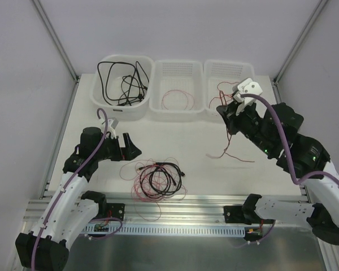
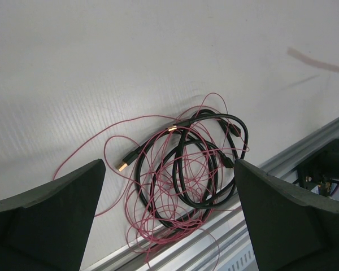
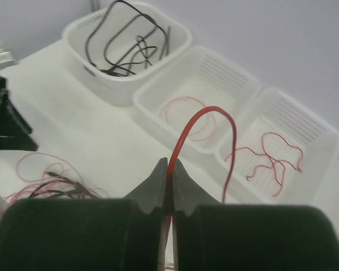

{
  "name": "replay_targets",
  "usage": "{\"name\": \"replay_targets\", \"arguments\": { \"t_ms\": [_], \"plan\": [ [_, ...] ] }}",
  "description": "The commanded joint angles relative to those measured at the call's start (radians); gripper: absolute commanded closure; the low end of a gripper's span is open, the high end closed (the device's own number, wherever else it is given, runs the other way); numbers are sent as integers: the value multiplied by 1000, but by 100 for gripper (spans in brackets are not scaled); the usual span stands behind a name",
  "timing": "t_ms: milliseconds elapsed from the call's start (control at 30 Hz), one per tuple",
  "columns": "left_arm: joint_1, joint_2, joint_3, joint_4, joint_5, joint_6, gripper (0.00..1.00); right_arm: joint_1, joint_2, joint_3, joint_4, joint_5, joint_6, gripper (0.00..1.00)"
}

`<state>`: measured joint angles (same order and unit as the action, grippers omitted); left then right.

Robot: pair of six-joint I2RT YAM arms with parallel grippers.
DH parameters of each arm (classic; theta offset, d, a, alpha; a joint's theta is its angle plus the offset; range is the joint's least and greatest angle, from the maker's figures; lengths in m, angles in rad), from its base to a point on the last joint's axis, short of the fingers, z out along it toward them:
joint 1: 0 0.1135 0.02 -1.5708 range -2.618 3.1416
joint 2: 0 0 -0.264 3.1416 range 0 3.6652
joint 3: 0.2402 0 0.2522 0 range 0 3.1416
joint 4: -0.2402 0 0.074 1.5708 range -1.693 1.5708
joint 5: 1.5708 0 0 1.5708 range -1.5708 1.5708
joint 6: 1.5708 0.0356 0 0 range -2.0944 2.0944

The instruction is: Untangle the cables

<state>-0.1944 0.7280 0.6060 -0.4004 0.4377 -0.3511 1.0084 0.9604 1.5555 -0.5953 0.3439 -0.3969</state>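
— Right, where are we on the red wire [image 3: 206, 113]?

— I've got the right gripper [image 3: 168, 189] pinched tight on it, raised near the front wall of the right basket [image 1: 229, 63]. The wire arches out of the closed fingers toward that basket, which holds other red strands. Its loose tail drops to the table [image 1: 175, 135], trailing toward me and a little left. So its length runs roughly far-to-near, and the basket lies just beyond the hand. I reckon the drop needs a short reach forward, nothing sideways.

— And the left side?

— The left gripper [image 1: 129, 148] is spread wide, holding nothing, just beside the tangle [image 1: 158, 178] near the front rail [image 1: 214, 202]. The heap lies to its right, clearly closer to that arm than to the other. It's black cable [image 2: 241, 132] coiled up, with fine pink wire [image 2: 118, 121] threaded through, and the coil is broader across than deep. One gold plug [image 2: 122, 166] points back toward the left hand, so I'd go for that end.
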Motion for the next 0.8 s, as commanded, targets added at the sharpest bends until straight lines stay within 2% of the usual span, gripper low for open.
{"name": "replay_targets", "arguments": {
  "t_ms": [0, 100, 367, 600, 667, 767],
  "plan": [
    [12, 4, -9, 31, 10, 17, 1, -106, -29, 32, -23, 20, 33, 99],
    [12, 7, -12, 31, 10, 17, 1, -255, 13, 73, -47, -66, 30, 99],
    [12, 10, -15, 29, 6, 20, 1, -516, 176, 251, -47, -318, 16, 99],
    [12, 34, -17, 31, 9, 20, 1, -669, 444, 656, -37, -469, 43, 99],
    [12, 43, -14, 29, 15, 21, 1, -705, 516, 761, 0, -488, 58, 99],
    [13, 51, -14, 29, 18, 21, 1, -789, 538, 715, 162, -531, 104, 99]
  ]
}}
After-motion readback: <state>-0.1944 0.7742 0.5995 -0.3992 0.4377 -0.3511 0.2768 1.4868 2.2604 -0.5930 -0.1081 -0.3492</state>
